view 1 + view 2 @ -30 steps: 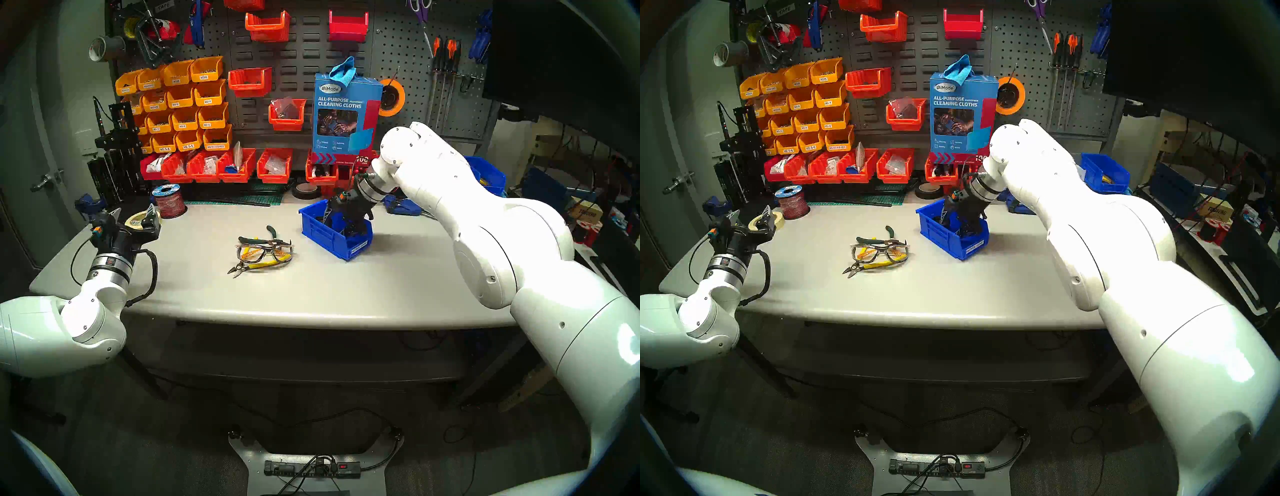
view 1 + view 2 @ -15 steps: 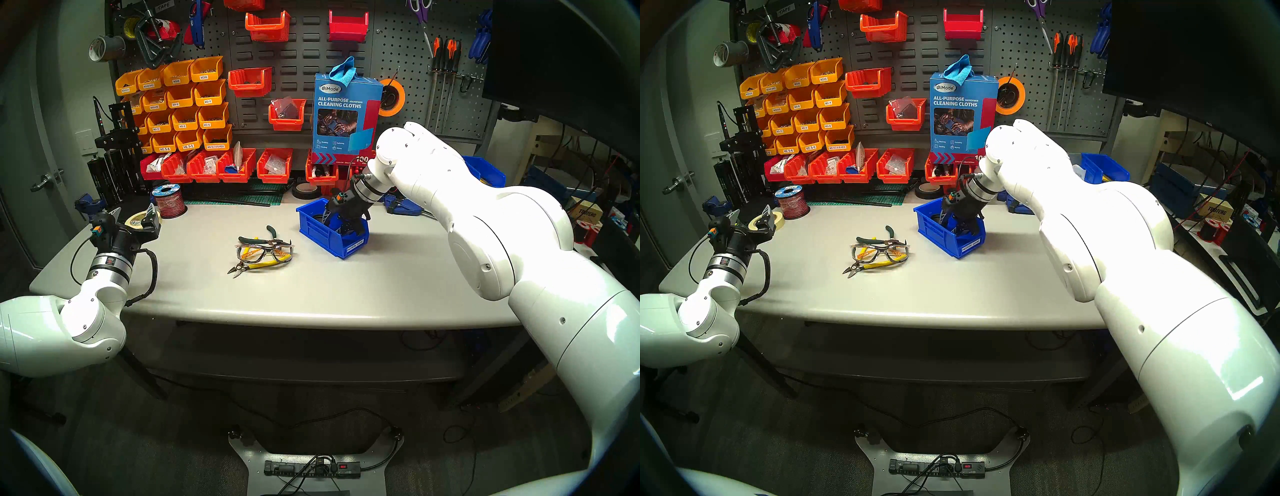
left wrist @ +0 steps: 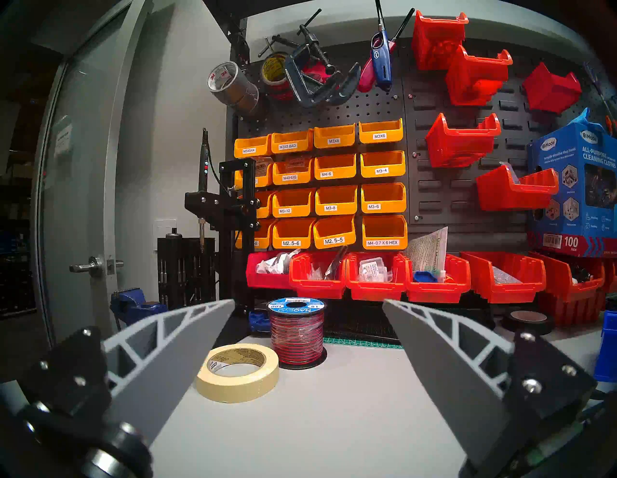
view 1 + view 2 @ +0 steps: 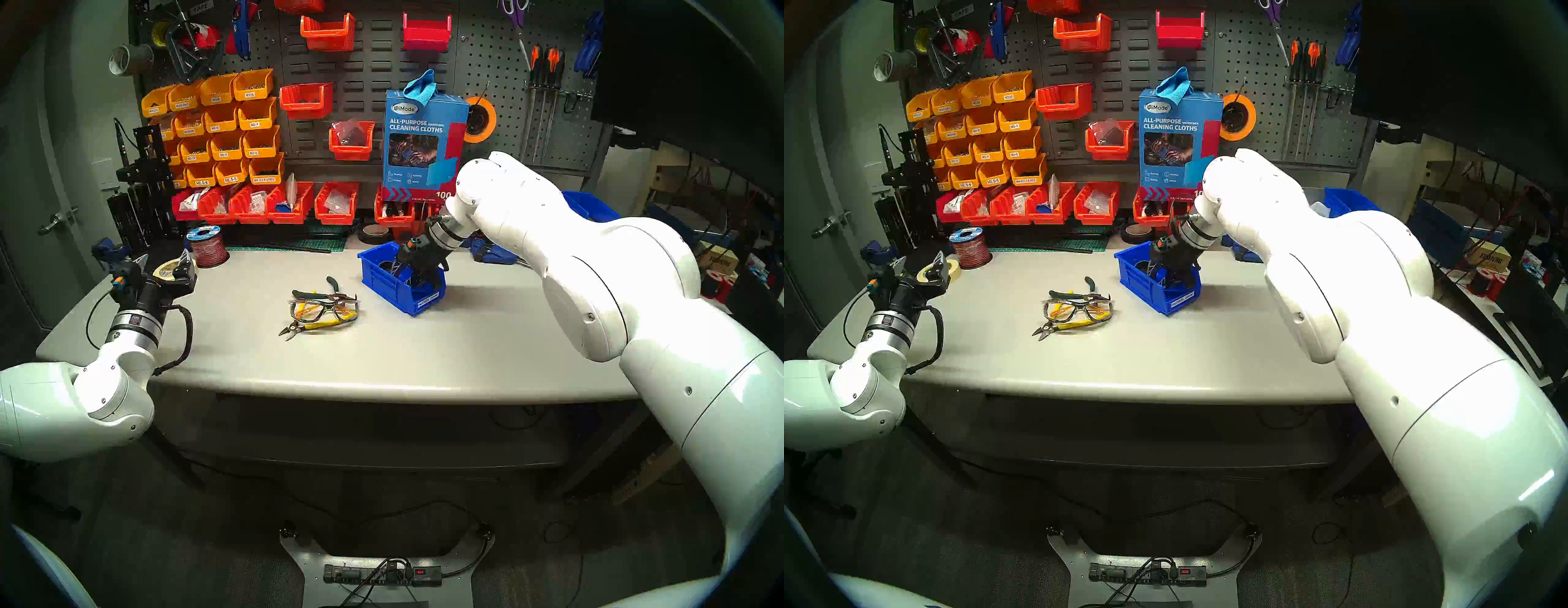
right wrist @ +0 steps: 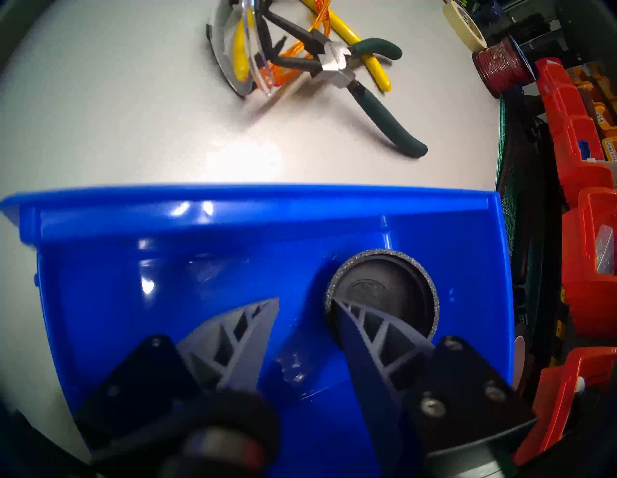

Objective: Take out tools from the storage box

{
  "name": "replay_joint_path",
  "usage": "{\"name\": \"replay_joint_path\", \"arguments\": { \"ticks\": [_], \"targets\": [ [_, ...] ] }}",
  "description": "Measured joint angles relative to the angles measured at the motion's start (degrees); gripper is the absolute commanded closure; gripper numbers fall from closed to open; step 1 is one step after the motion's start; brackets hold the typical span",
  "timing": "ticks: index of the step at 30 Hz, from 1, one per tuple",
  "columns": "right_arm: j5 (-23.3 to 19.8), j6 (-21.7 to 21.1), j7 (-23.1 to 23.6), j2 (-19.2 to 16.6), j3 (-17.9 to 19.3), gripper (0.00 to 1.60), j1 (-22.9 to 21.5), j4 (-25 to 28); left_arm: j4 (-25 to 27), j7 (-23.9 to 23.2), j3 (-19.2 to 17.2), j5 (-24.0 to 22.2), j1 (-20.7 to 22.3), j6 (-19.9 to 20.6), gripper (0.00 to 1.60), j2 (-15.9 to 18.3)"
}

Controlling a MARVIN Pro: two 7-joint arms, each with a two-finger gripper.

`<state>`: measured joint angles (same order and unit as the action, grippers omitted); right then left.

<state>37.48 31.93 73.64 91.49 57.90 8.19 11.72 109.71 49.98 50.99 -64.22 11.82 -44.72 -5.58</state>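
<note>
Small black round cup (image 5: 384, 293), gritty grey rim, inside blue bin (image 5: 233, 213) at 3 o'clock; right gripper (image 5: 305, 308) spread partway, one finger inside cup; left gripper (image 3: 307, 320) spread wide, empty.

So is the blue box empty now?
No. One black round cup sits inside the blue box, against its wall.

Head pair – high, looking down over grey table (image 4: 382, 352) toward pegboard, near-identical frames. Left wrist – low at table's left end, level, facing yellow bins (image 3: 334, 187). Right wrist – close, steeply down into blue bin (image 5: 200, 267); pliers (image 5: 367, 83) at upper frame, shared with head pair.
</note>
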Motion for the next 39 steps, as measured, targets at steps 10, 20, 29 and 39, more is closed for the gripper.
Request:
{"name": "replay_joint_path", "arguments": {
  "ticks": [10, 20, 29, 39],
  "targets": [
    [-0.99, 1.11, -1.21, 0.6, -0.41, 0.33, -0.89, -1.88, 0.05, -0.06, 0.93, -0.08, 0.88, -0.01, 0.0, 0.0],
    [-1.4, 2.0, -2.16, 1.01, -1.35, 0.28, -1.74, -3.44, 0.1, -0.13, 1.73, -0.15, 1.71, -0.03, 0.0, 0.0],
    [-0.92, 2.0, -2.85, 1.49, -2.59, 0.33, -2.35, -3.91, 0.13, -0.18, 2.35, -0.22, 2.34, -0.04, 0.0, 0.0],
    [0.48, 1.18, -5.37, 1.56, -3.98, 0.41, -2.52, -3.78, 0.17, -0.21, 2.74, -0.29, 2.86, -0.06, 0.0, 0.0]
  ]
}}
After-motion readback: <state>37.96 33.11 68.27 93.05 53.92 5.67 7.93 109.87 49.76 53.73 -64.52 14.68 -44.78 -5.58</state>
